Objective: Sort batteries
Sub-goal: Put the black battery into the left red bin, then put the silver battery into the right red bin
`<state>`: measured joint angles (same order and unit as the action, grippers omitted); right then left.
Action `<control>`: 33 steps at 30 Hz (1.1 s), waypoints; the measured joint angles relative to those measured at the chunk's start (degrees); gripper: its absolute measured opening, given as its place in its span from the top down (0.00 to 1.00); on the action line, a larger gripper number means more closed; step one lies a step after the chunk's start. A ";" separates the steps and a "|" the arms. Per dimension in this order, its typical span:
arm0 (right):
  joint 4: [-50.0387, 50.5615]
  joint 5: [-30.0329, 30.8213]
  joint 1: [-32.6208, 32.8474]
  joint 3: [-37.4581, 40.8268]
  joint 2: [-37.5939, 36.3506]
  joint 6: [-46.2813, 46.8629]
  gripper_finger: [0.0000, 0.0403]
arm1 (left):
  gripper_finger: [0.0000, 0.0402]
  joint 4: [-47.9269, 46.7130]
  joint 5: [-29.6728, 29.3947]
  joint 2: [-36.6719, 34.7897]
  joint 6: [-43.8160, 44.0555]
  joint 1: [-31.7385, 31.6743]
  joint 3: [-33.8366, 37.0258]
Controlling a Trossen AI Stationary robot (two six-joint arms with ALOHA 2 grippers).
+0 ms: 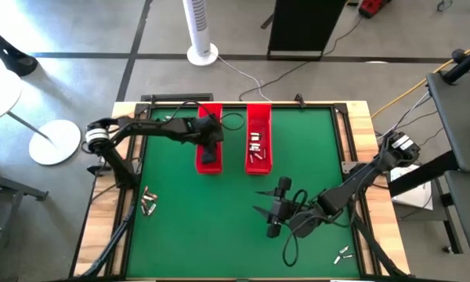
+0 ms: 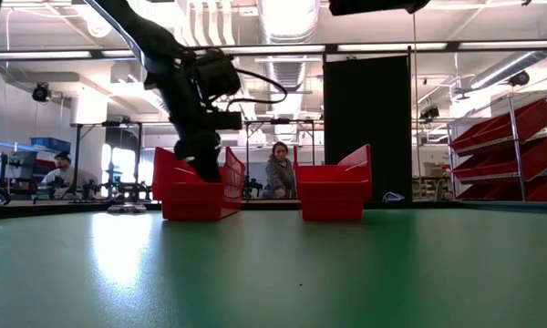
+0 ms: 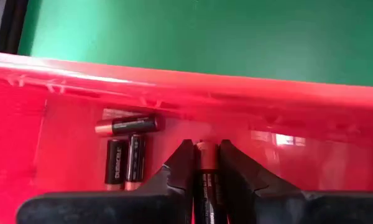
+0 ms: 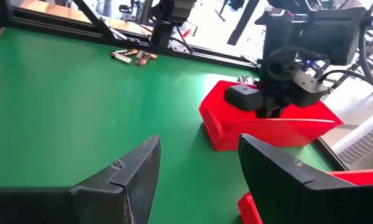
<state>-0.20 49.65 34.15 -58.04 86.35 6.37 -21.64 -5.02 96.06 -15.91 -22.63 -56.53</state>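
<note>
Left wrist view: tool [image 3: 205, 163] grips battery [image 3: 206, 177]; label possibly Duracell.

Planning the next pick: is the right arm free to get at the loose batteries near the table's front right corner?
Probably yes. The right gripper hangs open over bare green mat, and the loose batteries lie uncovered on its own side, with nothing between. The left gripper is far off, in the left red tray.

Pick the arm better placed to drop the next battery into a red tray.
Left. Its claw already grips a battery inside the left red tray. The right claw hangs open and empty above the green mat.
</note>
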 joint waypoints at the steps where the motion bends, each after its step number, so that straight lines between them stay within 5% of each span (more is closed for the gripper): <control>1: 0.07 -0.01 -0.28 0.00 0.00 0.00 0.48 | 0.91 0.37 0.01 0.52 -0.20 -0.17 0.00; 33: 1.67 -0.13 -1.18 0.20 0.00 3.08 0.48 | 0.79 -2.26 -3.21 3.05 1.40 -1.49 -2.79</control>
<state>1.48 49.52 32.97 -57.84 86.35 9.45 -23.90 -8.23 99.11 -14.51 -24.12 -59.32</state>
